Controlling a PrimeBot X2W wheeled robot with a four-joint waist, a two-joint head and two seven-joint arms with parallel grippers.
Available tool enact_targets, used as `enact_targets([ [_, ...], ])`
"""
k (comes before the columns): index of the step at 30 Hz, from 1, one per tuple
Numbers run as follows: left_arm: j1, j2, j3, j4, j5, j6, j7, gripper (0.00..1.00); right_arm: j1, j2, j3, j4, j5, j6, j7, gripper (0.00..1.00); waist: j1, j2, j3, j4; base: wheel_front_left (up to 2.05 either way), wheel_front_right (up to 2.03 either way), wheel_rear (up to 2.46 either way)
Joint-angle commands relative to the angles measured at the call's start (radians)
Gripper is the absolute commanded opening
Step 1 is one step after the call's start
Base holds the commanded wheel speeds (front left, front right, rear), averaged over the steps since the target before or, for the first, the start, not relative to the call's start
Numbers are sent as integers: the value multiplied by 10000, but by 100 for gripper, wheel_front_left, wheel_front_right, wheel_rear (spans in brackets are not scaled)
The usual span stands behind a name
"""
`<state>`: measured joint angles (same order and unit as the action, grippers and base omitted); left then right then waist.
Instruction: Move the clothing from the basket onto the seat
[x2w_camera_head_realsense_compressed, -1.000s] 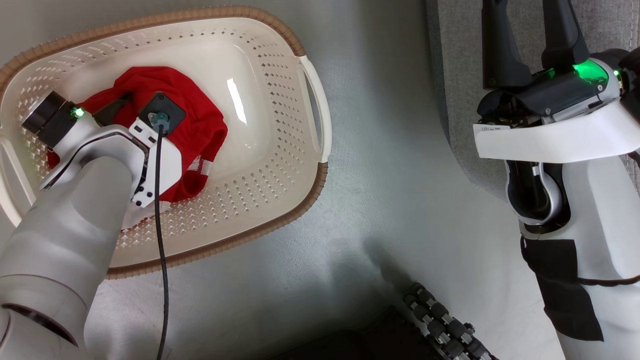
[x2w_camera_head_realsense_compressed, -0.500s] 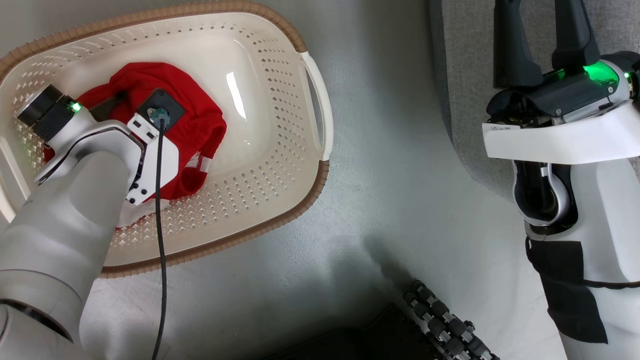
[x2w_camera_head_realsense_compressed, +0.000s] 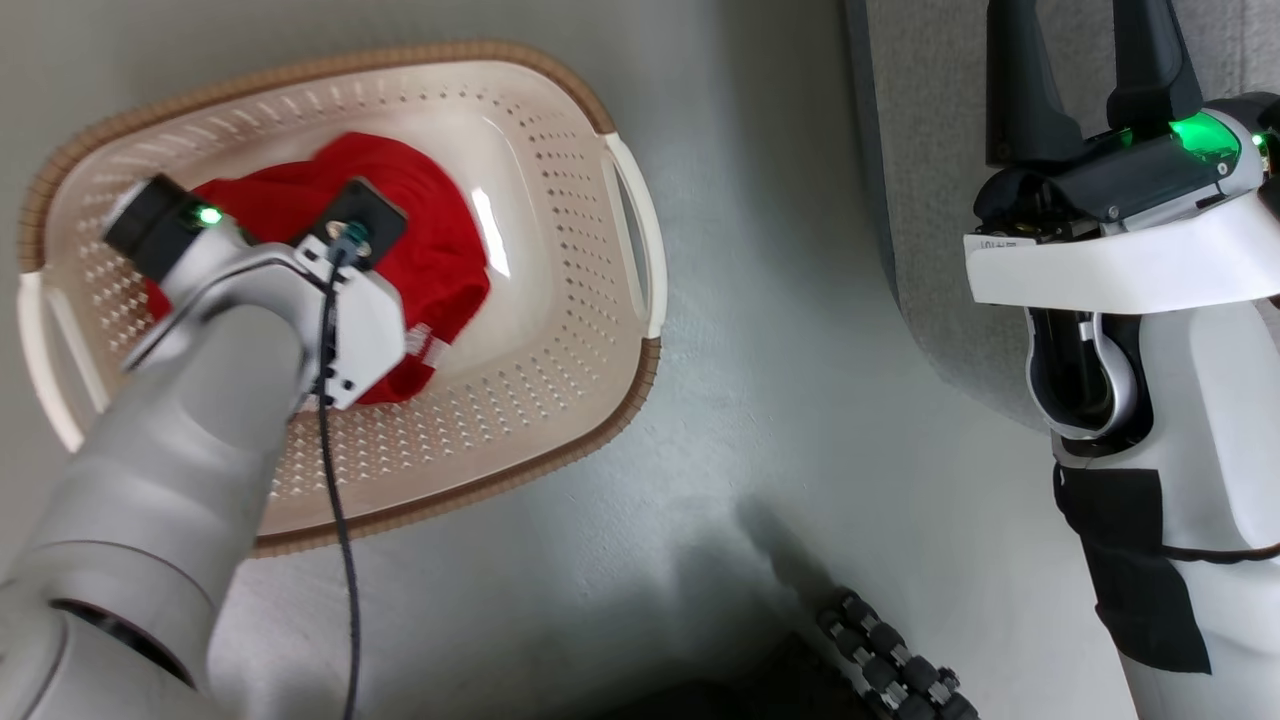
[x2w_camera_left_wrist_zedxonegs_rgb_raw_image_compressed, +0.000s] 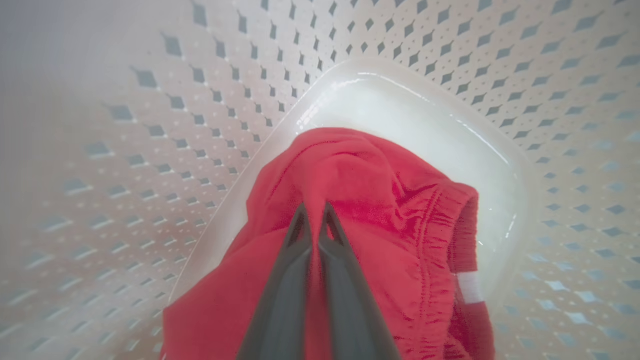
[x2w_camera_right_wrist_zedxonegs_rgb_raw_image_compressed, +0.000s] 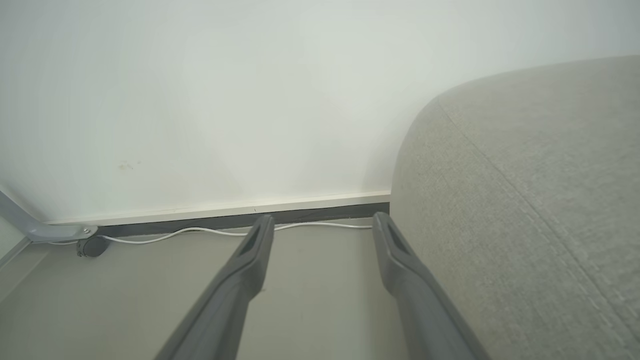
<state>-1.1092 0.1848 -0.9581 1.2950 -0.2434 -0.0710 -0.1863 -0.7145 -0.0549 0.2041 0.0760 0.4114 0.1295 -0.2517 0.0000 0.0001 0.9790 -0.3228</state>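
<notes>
L fingers (x2w_camera_left_wrist_zedxonegs_rgb_raw_image_compressed: 285, 280) just clamped clothing (x2w_camera_left_wrist_zedxonegs_rgb_raw_image_compressed: 380, 200), basket (x2w_camera_left_wrist_zedxonegs_rgb_raw_image_compressed: 150, 125) walls clear; R fingers (x2w_camera_right_wrist_zedxonegs_rgb_raw_image_compressed: 235, 290) wide, empty.

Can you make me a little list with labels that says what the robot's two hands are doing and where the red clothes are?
left gripper: shut, pinching a fold of the red clothing
red clothing: bunched up inside the basket, not lifted out yet
basket: cream with little holes and a brown rim, standing on the floor
right gripper: open and empty, beside the seat
seat: grey fabric, no clothing on the part in view
</notes>
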Motion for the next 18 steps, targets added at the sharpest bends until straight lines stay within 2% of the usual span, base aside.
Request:
enact_targets([
  [1, 341, 15, 172, -56, -97, -63, -141, 0, 305, 47, 68, -159, -121, 12, -101, 100, 0, -1, -360, 210, 0, 0, 0],
  [12, 1336, -873, 841, -533, -1117, -291, -742, 0, 777, 47, -285, 524, -852, 12, -101, 100, 0, -1, -2377, 1017, 0, 0, 0],
  [18, 2055, -1048, 1249, -1694, -1388, -289, -751, 0, 1260, 47, -522, 968, -1306, 12, -101, 100, 0, -1, -3504, 1622, 0, 0, 0],
])
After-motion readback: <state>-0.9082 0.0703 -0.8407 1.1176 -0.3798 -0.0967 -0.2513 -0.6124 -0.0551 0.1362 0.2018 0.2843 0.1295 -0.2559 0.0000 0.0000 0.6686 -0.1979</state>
